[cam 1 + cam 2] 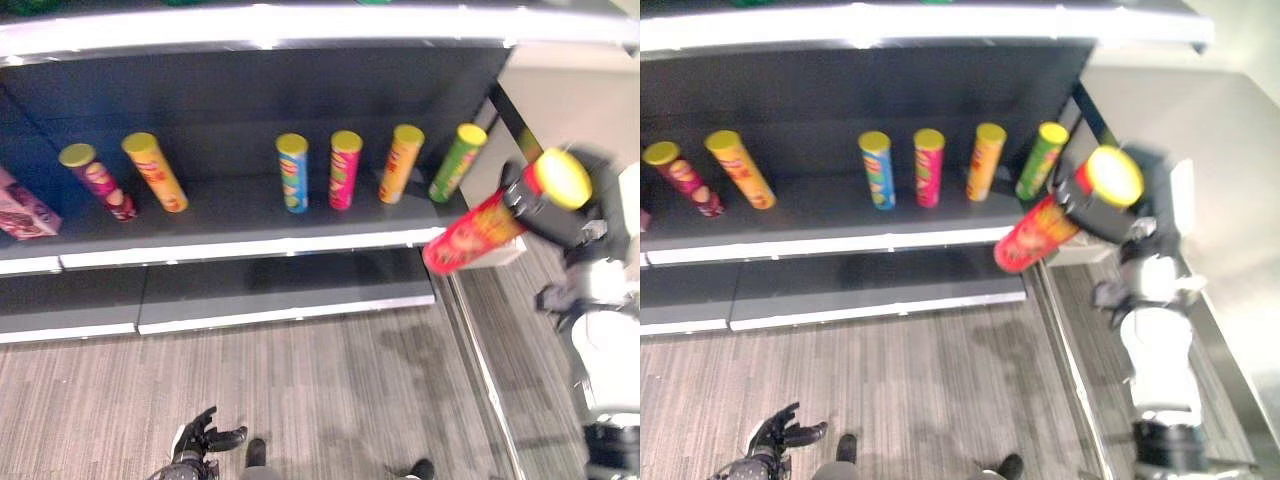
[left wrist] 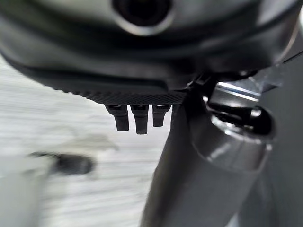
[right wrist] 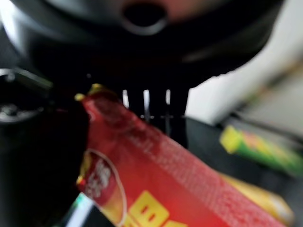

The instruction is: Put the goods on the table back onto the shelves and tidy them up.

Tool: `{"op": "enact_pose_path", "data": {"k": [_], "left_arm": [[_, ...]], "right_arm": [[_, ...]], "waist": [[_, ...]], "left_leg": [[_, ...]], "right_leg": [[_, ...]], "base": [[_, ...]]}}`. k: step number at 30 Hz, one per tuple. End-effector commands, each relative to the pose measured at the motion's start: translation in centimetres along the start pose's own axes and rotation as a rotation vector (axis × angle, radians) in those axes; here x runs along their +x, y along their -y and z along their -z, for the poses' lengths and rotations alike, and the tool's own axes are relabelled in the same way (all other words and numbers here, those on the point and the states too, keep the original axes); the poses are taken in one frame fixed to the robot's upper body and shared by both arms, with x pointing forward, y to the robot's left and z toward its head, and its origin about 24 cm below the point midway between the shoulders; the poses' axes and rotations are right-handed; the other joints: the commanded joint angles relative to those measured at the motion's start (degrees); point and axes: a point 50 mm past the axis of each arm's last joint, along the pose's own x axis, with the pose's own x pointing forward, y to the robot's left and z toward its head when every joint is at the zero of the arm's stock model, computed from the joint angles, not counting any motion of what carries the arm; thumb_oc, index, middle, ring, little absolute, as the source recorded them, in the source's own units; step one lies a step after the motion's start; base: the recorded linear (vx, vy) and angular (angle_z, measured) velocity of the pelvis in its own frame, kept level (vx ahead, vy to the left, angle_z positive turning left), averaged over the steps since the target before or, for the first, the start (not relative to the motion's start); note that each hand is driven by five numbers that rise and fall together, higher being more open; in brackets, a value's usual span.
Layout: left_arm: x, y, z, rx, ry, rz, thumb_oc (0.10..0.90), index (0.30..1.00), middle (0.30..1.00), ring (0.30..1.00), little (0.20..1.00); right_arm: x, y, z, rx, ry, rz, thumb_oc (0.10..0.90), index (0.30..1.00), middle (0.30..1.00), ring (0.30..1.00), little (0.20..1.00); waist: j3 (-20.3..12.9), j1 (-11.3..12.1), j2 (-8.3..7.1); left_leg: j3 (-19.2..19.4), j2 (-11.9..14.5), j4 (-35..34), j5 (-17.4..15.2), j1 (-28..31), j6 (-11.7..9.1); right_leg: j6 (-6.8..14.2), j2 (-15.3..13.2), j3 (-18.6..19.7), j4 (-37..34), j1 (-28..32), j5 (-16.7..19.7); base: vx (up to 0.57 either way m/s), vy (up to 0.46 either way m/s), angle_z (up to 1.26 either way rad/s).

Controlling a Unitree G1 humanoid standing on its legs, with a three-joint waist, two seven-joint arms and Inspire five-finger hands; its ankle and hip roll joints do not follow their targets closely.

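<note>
Six yellow-lidded cylindrical snack cans [image 1: 346, 168] stand on the dark shelf [image 1: 240, 215]; at 3 o'clock, right hand [image 1: 520, 200] fingers clamp a red yellow-lidded can [image 1: 478, 235], tilted for shelving. Left hand [image 1: 200, 440] relaxed, empty.

A wide gap on the shelf [image 1: 230, 215] lies open between the orange can [image 1: 155, 171] and the blue can [image 1: 292, 172]. Right of it four cans stand close; room past the green can [image 1: 457, 161] looks scant.
</note>
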Motion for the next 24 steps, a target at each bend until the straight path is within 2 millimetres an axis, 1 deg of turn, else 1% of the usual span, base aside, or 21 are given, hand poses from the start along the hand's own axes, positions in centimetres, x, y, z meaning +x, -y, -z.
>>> {"op": "enact_pose_path", "data": {"k": [1, 2, 3, 4, 5, 6, 7, 8, 9, 10, 13, 14, 15, 16, 18, 19, 20, 21, 22, 23, 24], "left_arm": [[-0.5, -1.8, 0.7, 0.058, -0.003, -0.048, 0.800, 0.900, 0.900, 0.900, 0.900], [-0.5, -1.8, 0.7, 0.058, -0.003, -0.048, 0.800, 0.900, 0.900, 0.900, 0.900], [-0.4, -2.2, 0.5, 0.024, 0.004, -0.068, 0.800, 0.900, 0.900, 0.900, 0.900], [-0.4, -2.2, 0.4, 0.018, 0.006, -0.066, 0.800, 0.900, 0.900, 0.900, 0.900], [-0.4, -2.2, 0.7, 0.023, -0.006, -0.056, 0.800, 0.900, 0.900, 0.900, 0.900], [-0.5, -2.1, 0.9, 0.024, -0.017, -0.050, 0.800, 0.900, 0.900, 0.900, 0.900], [-0.5, -2.0, 1.4, 0.021, -0.034, -0.049, 0.800, 0.900, 0.900, 0.900, 0.900], [-0.6, -1.8, 1.5, 0.014, -0.044, -0.042, 0.800, 0.900, 0.900, 0.900, 0.900], [-0.7, -1.5, 1.6, 0.007, -0.037, -0.028, 0.800, 0.900, 0.900, 0.900, 0.900], [-0.7, -1.5, 1.4, -0.017, -0.024, -0.037, 0.800, 0.900, 0.900, 0.900, 0.900], [-0.7, -0.9, 1.0, -0.067, 0.002, -0.023, 0.800, 0.900, 0.900, 0.900, 0.900], [-0.8, -0.4, 1.2, -0.088, -0.002, -0.013, 0.800, 0.900, 0.900, 0.900, 0.900], [-0.9, -0.2, 1.7, -0.113, -0.020, -0.017, 0.800, 0.900, 0.900, 0.900, 0.900], [-1.0, -0.2, 2.0, -0.123, -0.031, -0.020, 0.800, 0.900, 0.900, 0.900, 0.900], [-1.1, -0.2, 2.3, -0.124, -0.041, -0.026, 0.800, 0.900, 0.900, 0.900, 0.900], [-1.2, -0.3, 2.4, -0.121, -0.043, -0.028, 0.800, 0.900, 0.900, 0.900, 0.900], [-1.1, -0.5, 2.4, -0.116, -0.047, -0.042, 0.800, 0.900, 0.900, 0.900, 0.900], [-1.1, -0.5, 2.4, -0.106, -0.046, -0.042, 0.800, 0.900, 0.900, 0.900, 0.900], [-1.3, -0.4, 2.8, -0.096, -0.060, -0.036, 0.800, 0.900, 0.900, 0.900, 0.900], [-1.3, -0.1, 3.2, -0.084, -0.076, -0.029, 0.800, 0.900, 0.900, 0.900, 0.900], [-1.2, 0.0, 3.1, -0.078, -0.077, -0.026, 0.800, 0.900, 0.900, 0.900, 0.900]], "right_arm": [[3.5, 2.1, -9.1, -0.089, 0.436, 0.062, 0.400, 0.300, 0.300, 0.300, 0.300], [3.5, 2.1, -9.1, -0.089, 0.436, 0.062, 0.400, 0.300, 0.300, 0.300, 0.300], [3.5, 2.0, -9.0, -0.097, 0.428, 0.055, 0.400, 0.300, 0.300, 0.300, 0.300], [3.5, 1.9, -8.9, -0.104, 0.423, 0.047, 0.400, 0.300, 0.300, 0.300, 0.300], [3.4, 1.7, -8.9, -0.097, 0.425, 0.035, 0.400, 0.300, 0.300, 0.300, 0.300], [3.4, 1.6, -8.9, -0.101, 0.428, 0.026, 0.400, 0.300, 0.300, 0.300, 0.300], [3.5, 1.3, -8.8, -0.111, 0.427, 0.011, 0.400, 0.300, 0.300, 0.300, 0.300], [3.6, 1.2, -8.7, -0.118, 0.424, 0.003, 0.400, 0.300, 0.300, 0.300, 0.300], [3.5, 1.1, -8.8, -0.135, 0.421, -0.019, 0.400, 0.300, 0.300, 0.300, 0.300], [3.5, 1.1, -8.7, -0.138, 0.419, -0.026, 0.400, 0.300, 0.300, 0.300, 0.300], [3.2, 1.6, -9.0, -0.160, 0.433, -0.024, 0.400, 0.300, 0.300, 0.300, 0.300], [3.2, 1.9, -8.8, -0.176, 0.418, -0.012, 0.400, 0.300, 0.300, 0.300, 0.300], [3.1, 1.9, -8.5, -0.177, 0.404, -0.015, 0.400, 0.300, 0.300, 0.300, 0.300], [3.1, 1.8, -8.2, -0.175, 0.391, -0.015, 0.400, 0.300, 0.300, 0.300, 0.300], [3.0, 1.9, -7.5, -0.162, 0.366, -0.004, 0.400, 0.300, 0.300, 0.300, 0.300], [2.9, 1.9, -7.4, -0.155, 0.360, -0.004, 0.400, 0.300, 0.300, 0.300, 0.300], [2.8, 1.9, -7.1, -0.151, 0.350, 0.006, 0.400, 0.300, 0.300, 0.300, 0.300], [2.7, 2.1, -6.9, -0.165, 0.343, 0.013, 0.400, 0.300, 0.300, 0.300, 0.300], [2.6, 2.3, -6.7, -0.182, 0.328, 0.015, 0.400, 0.300, 0.300, 0.300, 0.300], [2.3, 2.5, -6.3, -0.175, 0.312, 0.027, 0.400, 0.300, 0.300, 0.300, 0.300], [1.4, 2.4, -4.8, -0.119, 0.254, 0.071, 0.400, 0.300, 0.300, 0.300, 0.300]], "waist": [[-4.8, -0.4, 1.16], [-4.9, -0.4, 1.08], [-4.3, -0.8, 1.67], [-4.0, -0.7, 1.90], [-3.9, -0.4, 2.18], [-3.8, -0.3, 2.05], [-3.4, 0.0, 1.51], [-3.1, 0.0, 0.68], [-2.8, -0.1, -0.63], [-2.8, -0.1, -1.12], [-0.9, 0.4, -1.91], [-0.1, 0.4, -1.89], [-0.1, 0.5, -1.75], [-0.3, 0.6, -1.83], [-0.4, 0.9, -2.30], [-0.8, 0.9, -2.23], [-1.5, 1.0, -1.67], [-1.8, 0.8, -1.18], [-2.7, 0.4, -0.25], [-3.4, -0.1, 0.77], [-4.3, -0.7, 1.72]], "left_leg": [[-1.0, -0.3, -4.9, -2.3, -0.7, 2.7], [-1.0, -0.4, -4.9, -2.3, -0.9, 2.8], [-1.1, -1.2, -4.9, -1.7, -1.5, 3.8], [-1.5, -1.7, -4.9, -1.2, -1.8, 4.3], [-2.2, -2.4, -4.9, -0.4, -2.3, 4.9], [-2.3, -2.8, -4.9, 0.0, -2.6, 5.3], [-2.7, -3.5, -4.9, 0.2, -2.7, 5.9], [-3.0, -4.3, -4.9, 0.5, -3.1, 6.0], [-4.5, -5.7, -4.4, 0.1, -2.7, 6.0], [-4.8, -6.0, -3.7, 0.2, -3.4, 5.8], [-5.1, -7.3, 5.5, -2.7, -7.7, 4.7], [-3.4, -5.9, 8.5, -2.5, -10.1, 3.3], [-3.2, -4.6, 8.9, -2.3, -11.0, 2.9], [-3.1, -3.5, 8.9, -2.0, -11.4, 2.7], [-4.2, 0.5, 7.4, 0.5, -13.0, 2.1], [-4.6, 1.9, 5.6, 1.4, -12.4, 1.9], [-6.3, 5.0, 1.1, 4.3, -12.2, 0.9], [-6.3, 5.9, -0.6, 5.3, -12.2, 0.3], [-5.5, 6.5, -2.8, 5.4, -11.0, 0.0], [-4.5, 6.9, -4.3, 5.8, -10.2, -0.7], [-3.4, 3.9, -4.3, 4.8, -8.9, -0.6]], "right_leg": [[7.7, 3.6, 7.2, -3.3, -4.9, -8.7], [7.7, 3.5, 7.3, -3.2, -5.0, -8.7], [6.2, 7.1, 12.4, 0.1, -6.4, -12.3], [5.3, 9.6, 14.0, 2.1, -6.5, -14.9], [3.7, 14.1, 14.6, 4.4, -5.9, -19.5], [2.7, 16.5, 14.7, 5.8, -5.9, -21.5], [1.8, 20.6, 15.9, 7.1, -6.5, -23.8], [0.8, 23.0, 17.4, 4.4, -6.0, -24.1], [-0.4, 25.0, 20.8, 1.2, -4.3, -24.1], [-0.2, 25.2, 21.3, -0.1, -4.2, -22.9], [-0.7, 24.6, 19.4, -3.2, -2.2, -21.9], [-0.7, 24.1, 17.8, -5.1, -0.7, -21.8], [-0.5, 23.8, 17.1, -5.9, 0.1, -21.6], [-0.2, 23.3, 16.8, -6.6, 0.7, -21.4], [0.7, 21.7, 16.7, -7.1, 0.8, -21.4], [0.8, 21.6, 16.8, -7.2, 0.6, -21.8], [1.5, 20.9, 17.2, -7.7, 0.9, -22.6], [1.8, 20.5, 17.0, -7.8, 1.1, -22.9], [2.3, 20.1, 16.6, -7.8, 1.3, -23.2], [2.8, 19.5, 16.3, -7.8, 1.7, -23.2], [4.5, 15.6, 15.5, -7.5, 1.9, -21.0]], "base": [[-0.08, 0.345, -0.04], [-0.09, 0.289, 0.30], [-0.07, 0.272, 0.31], [-0.11, 0.365, 0.35], [-0.08, 0.215, 0.35], [-0.08, 0.163, 0.42], [-0.05, 0.059, 0.28], [0.02, 0.007, 0.20], [0.05, -0.037, 0.28], [0.07, -0.045, 0.69], [0.00, -0.037, 0.76], [0.00, 0.068, 0.53], [0.03, 0.100, 0.85], [0.07, 0.131, 0.70], [0.09, 0.153, 0.35], [0.19, 0.253, 0.05], [0.20, 0.269, 0.03], [0.25, 0.351, 0.09], [0.21, 0.320, 0.12], [0.32, 0.644, 0.15], [0.34, 0.767, 0.25]]}}
